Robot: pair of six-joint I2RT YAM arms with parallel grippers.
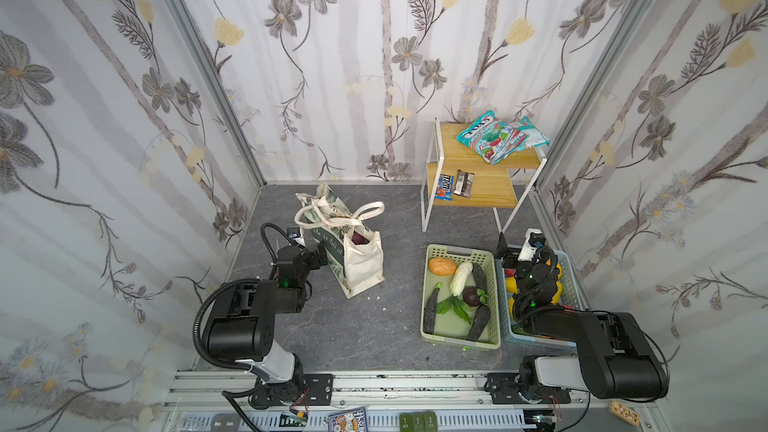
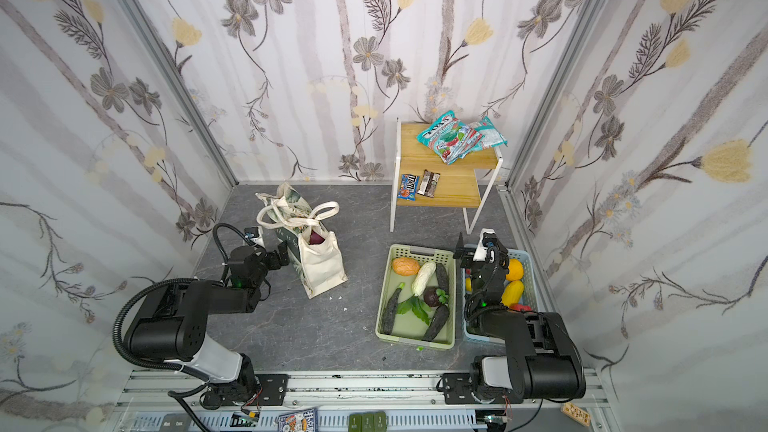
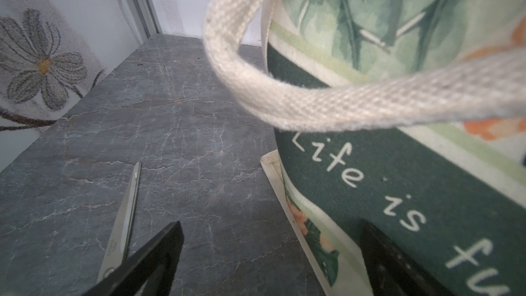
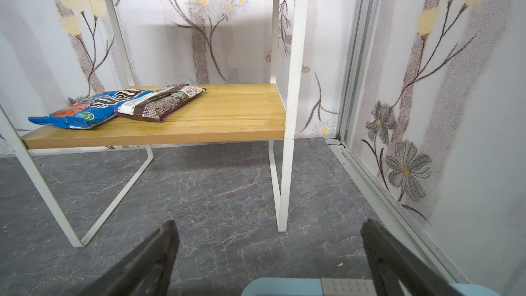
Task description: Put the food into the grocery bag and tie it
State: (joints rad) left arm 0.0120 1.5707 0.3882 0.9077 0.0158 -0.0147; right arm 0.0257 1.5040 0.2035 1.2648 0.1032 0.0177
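Canvas grocery bag [image 1: 363, 268], cream with a dark green lettered side, stands upright on the grey floor [image 1: 353, 326], a purple onion [image 1: 358, 238] inside. Left gripper [image 3: 270, 229], spread wide and empty, sits just beside its green side; right gripper [image 4: 270, 226], likewise wide and empty, hangs over the blue basket [image 4: 281, 287].

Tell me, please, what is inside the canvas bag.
Through the open mouth of the bag, in both top views, one dark purple round thing shows, probably an onion. The cloth walls and the handles cover everything deeper, so other contents cannot be seen.
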